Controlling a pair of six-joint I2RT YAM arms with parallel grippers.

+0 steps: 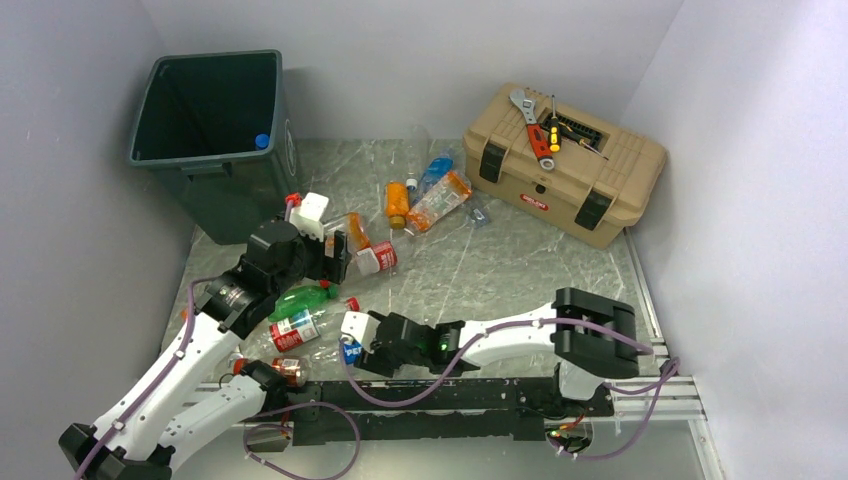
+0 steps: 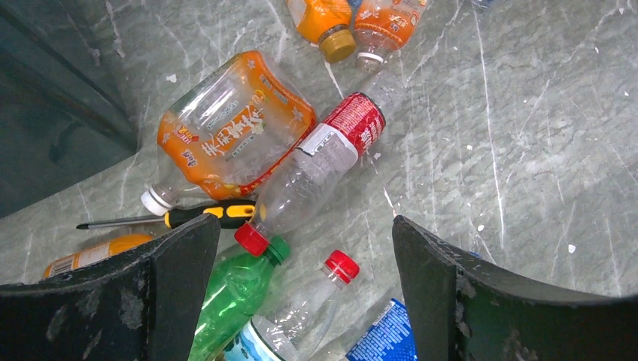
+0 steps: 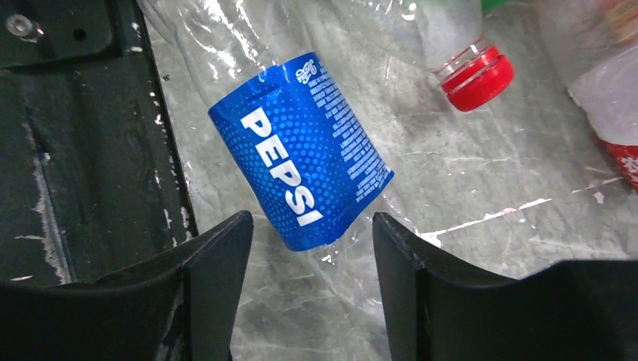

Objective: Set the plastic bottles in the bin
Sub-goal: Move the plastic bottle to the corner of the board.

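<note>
The dark green bin [image 1: 240,200] stands at the back left with a blue cap showing inside. Plastic bottles lie scattered on the table. My right gripper [image 3: 310,218] is open, one finger on each side of the lower end of a clear Pepsi bottle [image 3: 301,150] that lies near the front edge [image 1: 350,350]; a gap shows only on the left side. My left gripper [image 2: 305,222] hangs open above a green bottle [image 2: 233,301] and a clear red-capped bottle [image 2: 316,293], holding nothing. Beyond it lie a large orange bottle [image 2: 233,128] and a red-labelled clear bottle [image 2: 323,158].
A yellow-handled screwdriver [image 2: 203,216] lies under the bottles by my left fingers. More bottles [image 1: 430,195] lie mid-table at the back. A tan toolbox [image 1: 560,165] with a wrench and screwdrivers on its lid sits at the back right. The black base rail [image 3: 75,150] runs beside my right gripper.
</note>
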